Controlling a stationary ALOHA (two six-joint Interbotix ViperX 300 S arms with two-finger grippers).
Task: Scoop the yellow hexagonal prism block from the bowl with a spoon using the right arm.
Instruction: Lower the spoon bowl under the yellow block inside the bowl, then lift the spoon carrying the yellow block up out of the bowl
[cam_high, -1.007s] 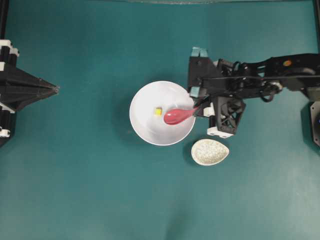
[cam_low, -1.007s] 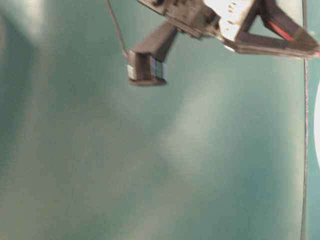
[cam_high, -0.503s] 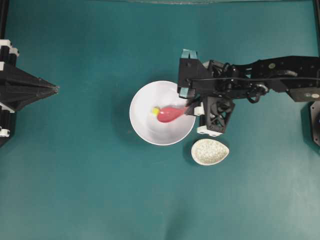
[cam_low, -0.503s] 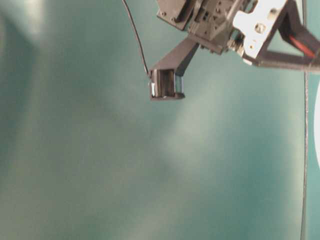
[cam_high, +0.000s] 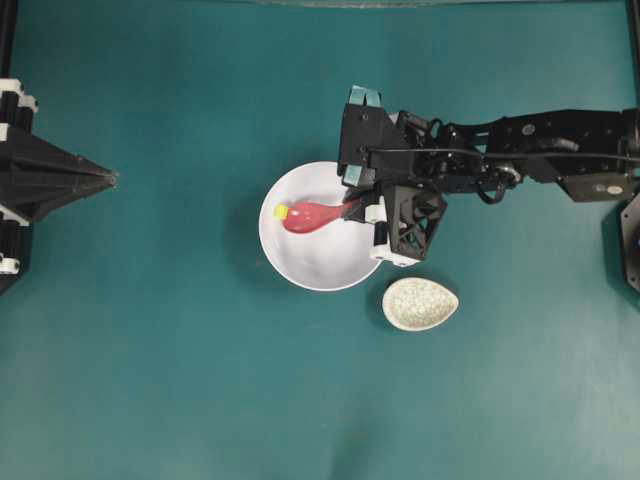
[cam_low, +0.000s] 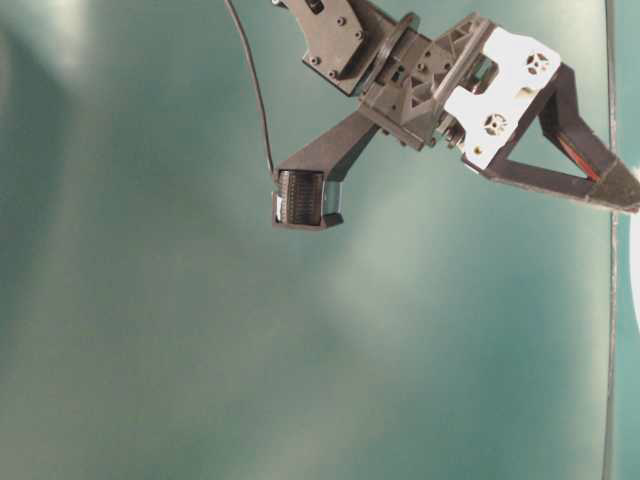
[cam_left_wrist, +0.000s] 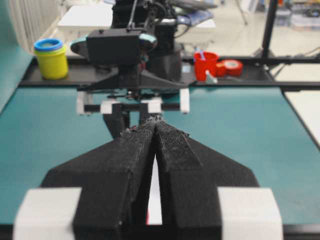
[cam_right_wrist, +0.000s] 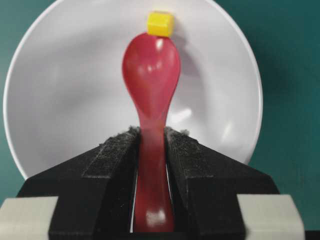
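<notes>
Handle of the spoon (cam_right_wrist: 152, 95) is pinched between the fingers of the right gripper (cam_right_wrist: 151, 137), at lower centre of the right wrist view. The red scoop is extended over the inside of the bowl (cam_right_wrist: 60, 100), and the yellow hexagonal prism block (cam_right_wrist: 160, 23) is seen touching the scoop's tip near the far rim, at top centre. In the overhead view a speckled dish (cam_high: 420, 303) lies just right of and below the bowl. At far left, the left gripper (cam_high: 108, 179) is pressed together, well apart from everything.
</notes>
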